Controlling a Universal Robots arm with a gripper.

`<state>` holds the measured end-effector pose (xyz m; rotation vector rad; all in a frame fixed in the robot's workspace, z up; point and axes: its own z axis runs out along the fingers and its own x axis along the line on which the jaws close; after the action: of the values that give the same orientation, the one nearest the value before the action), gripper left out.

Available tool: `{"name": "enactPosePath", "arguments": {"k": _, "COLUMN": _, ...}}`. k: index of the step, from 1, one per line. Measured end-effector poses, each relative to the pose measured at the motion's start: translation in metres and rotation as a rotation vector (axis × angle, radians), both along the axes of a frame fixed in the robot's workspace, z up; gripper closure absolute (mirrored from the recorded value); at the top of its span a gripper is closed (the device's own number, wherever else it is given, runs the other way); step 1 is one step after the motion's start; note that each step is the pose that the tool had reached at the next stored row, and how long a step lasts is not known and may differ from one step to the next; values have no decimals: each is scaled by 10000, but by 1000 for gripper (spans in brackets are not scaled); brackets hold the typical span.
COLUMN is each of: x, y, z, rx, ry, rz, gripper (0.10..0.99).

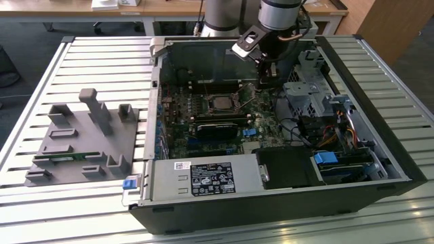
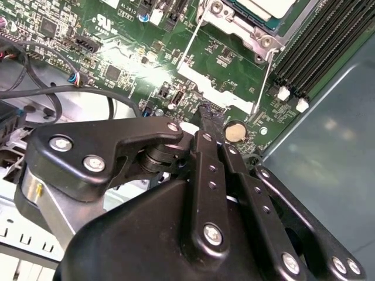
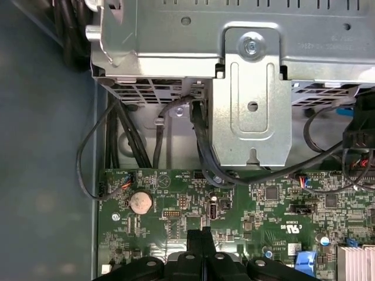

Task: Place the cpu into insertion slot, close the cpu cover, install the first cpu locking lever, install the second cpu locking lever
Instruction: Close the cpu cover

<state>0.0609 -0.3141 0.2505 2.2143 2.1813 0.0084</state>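
Observation:
The cpu [image 2: 266, 6] lies in the socket [image 1: 220, 103] in the middle of the motherboard [image 1: 203, 127], its pale top uncovered, the silvery cpu cover [image 2: 253, 32] standing open beside it. The open cover's two thin side arms run from the socket toward my gripper. My black gripper [image 1: 267, 81] hangs inside the case, to the exterior view's right of the socket and apart from it. Both wrist views show its fingertips [image 2: 208, 114] [image 3: 201, 237] pressed together over the green board, holding nothing.
A metal drive cage [image 3: 252, 99] with black cables [image 3: 202, 152] stands just past my fingertips. A coin battery [image 3: 140, 202] sits on the board nearby. Memory slots [image 2: 316, 47] flank the socket. The power supply [image 1: 203, 178] fills the case's front. A grey fixture [image 1: 81, 137] lies outside on the slatted table.

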Motion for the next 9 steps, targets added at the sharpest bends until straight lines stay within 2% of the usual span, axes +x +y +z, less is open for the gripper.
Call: {"name": "enactPosePath", "arguments": {"k": 9, "x": 1, "y": 1, "z": -44, "rx": -1, "ry": 22, "rz": 0, "gripper": 980}}
